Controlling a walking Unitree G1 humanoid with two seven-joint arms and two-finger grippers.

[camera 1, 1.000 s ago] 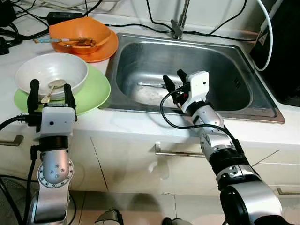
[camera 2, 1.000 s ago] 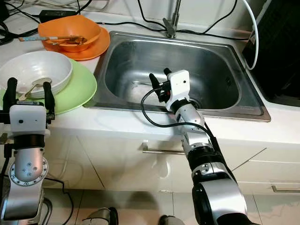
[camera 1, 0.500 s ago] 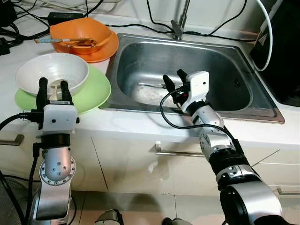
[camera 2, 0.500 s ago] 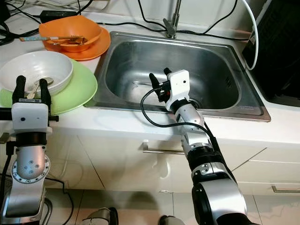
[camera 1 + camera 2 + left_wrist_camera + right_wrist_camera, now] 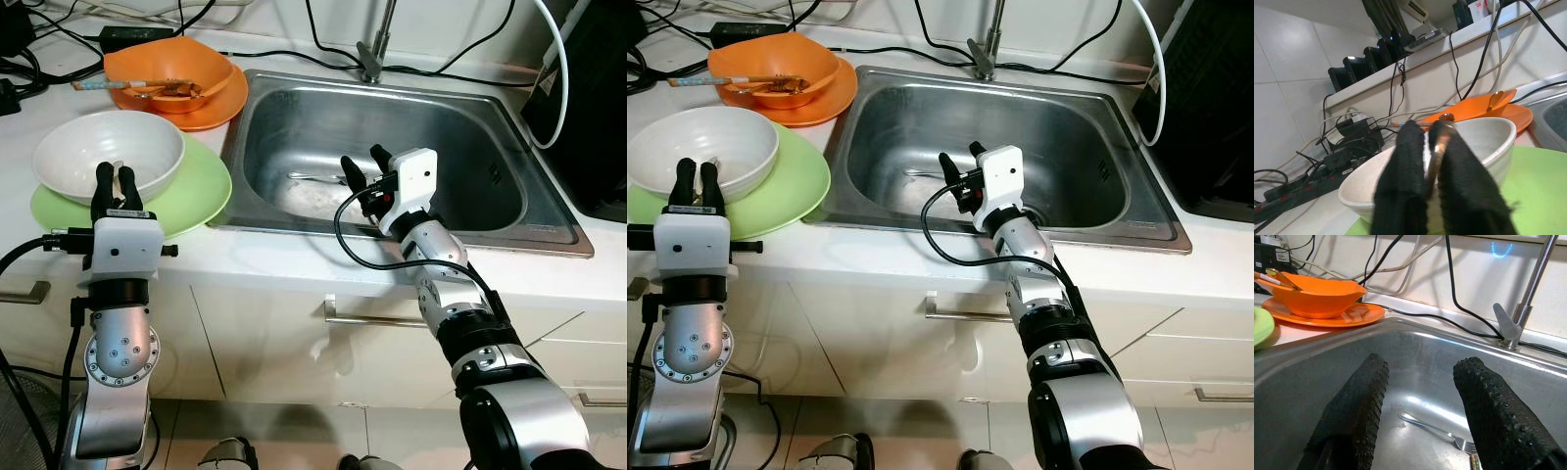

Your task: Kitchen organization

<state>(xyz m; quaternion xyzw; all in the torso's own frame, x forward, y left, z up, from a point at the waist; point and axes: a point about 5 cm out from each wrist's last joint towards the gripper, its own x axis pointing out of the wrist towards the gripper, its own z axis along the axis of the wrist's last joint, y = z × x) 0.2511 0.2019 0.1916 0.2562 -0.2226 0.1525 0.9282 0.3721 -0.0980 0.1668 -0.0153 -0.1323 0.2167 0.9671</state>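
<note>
The left hand is pinching a spoon at the white bowl on the green plate; lifting it sinkward seems next, while the right hand is gaping empty over the sink.

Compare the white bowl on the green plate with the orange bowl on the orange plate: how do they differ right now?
The round white bowl sits on a light green plate near the counter's front edge; the orange bowl sits on a matching orange plate farther back. The white bowl looks clean inside, while the orange bowl holds brownish residue and utensils. The left gripper is shut on a spoon at the white bowl's rim; nothing touches the orange bowl. Both stand upright, left of the sink.
</note>
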